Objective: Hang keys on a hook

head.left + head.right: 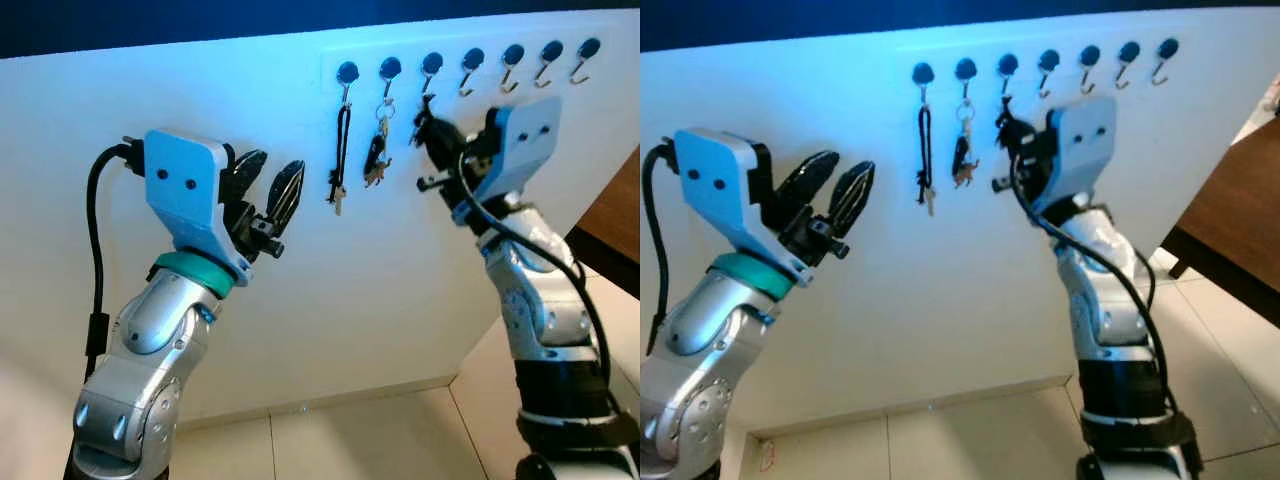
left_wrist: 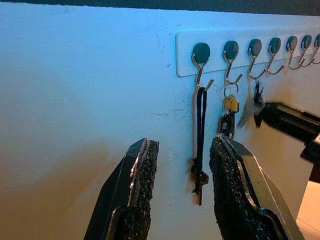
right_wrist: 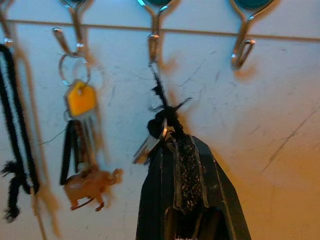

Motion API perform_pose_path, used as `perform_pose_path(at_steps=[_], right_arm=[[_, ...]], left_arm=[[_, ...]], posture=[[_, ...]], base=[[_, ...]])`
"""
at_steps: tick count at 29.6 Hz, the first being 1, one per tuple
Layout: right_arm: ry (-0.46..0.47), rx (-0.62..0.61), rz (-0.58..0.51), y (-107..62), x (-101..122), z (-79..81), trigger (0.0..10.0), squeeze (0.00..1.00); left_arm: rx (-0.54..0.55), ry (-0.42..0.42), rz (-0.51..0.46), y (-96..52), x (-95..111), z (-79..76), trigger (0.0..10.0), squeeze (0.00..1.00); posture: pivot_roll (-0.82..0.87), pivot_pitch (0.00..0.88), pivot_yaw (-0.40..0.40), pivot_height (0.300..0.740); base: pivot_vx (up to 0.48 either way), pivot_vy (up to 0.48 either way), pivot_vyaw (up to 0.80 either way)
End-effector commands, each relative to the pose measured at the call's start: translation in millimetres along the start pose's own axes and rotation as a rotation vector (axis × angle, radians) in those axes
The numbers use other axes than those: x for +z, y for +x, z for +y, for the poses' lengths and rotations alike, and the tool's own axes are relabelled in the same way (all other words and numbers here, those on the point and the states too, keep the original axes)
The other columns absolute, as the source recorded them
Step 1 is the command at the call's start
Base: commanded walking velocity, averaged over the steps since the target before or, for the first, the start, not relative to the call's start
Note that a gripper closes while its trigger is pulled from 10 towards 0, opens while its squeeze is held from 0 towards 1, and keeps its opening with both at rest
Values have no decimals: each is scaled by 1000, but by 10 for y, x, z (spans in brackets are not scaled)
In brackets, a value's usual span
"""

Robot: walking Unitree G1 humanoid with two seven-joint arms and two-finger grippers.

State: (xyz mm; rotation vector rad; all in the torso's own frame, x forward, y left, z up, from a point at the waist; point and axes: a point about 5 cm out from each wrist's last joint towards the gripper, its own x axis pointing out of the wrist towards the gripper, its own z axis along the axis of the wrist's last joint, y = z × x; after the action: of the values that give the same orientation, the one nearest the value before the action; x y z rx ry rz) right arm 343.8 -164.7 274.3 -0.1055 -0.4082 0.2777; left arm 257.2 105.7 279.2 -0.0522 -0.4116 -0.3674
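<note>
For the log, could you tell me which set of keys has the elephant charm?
The set on the second hook from the robot's left: its keys carry a yellow tag and a brown elephant; the others hang on black cords.

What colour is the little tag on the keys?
Yellow tag above a brown elephant charm, clearest in the right wrist view.

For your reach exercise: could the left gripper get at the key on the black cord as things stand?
Probably yes: the left gripper is open, the key on the black cord hangs freely between its fingers' line, nothing between.
</note>
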Motion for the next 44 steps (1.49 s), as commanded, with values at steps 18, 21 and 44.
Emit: perform_pose_path(at_steps=[18,21,44], right_arm=[[-38,132,-70,-93,130,131,10000,0],[-53,172,-74,-141,124,160,10000,0],[-63,170,-124,-163,208,137,10000,0]], left_arm=[[3,0,18,-26,-11,5,10000,0],[1,-1,20,-26,-16,2,10000,0],[0,4,25,-23,-27,7,10000,0]], posture=[[-100,52,112,740],[-101,51,113,740],[-99,46,113,740]], base=[[0,0,0],[0,0,0],[0,0,0]])
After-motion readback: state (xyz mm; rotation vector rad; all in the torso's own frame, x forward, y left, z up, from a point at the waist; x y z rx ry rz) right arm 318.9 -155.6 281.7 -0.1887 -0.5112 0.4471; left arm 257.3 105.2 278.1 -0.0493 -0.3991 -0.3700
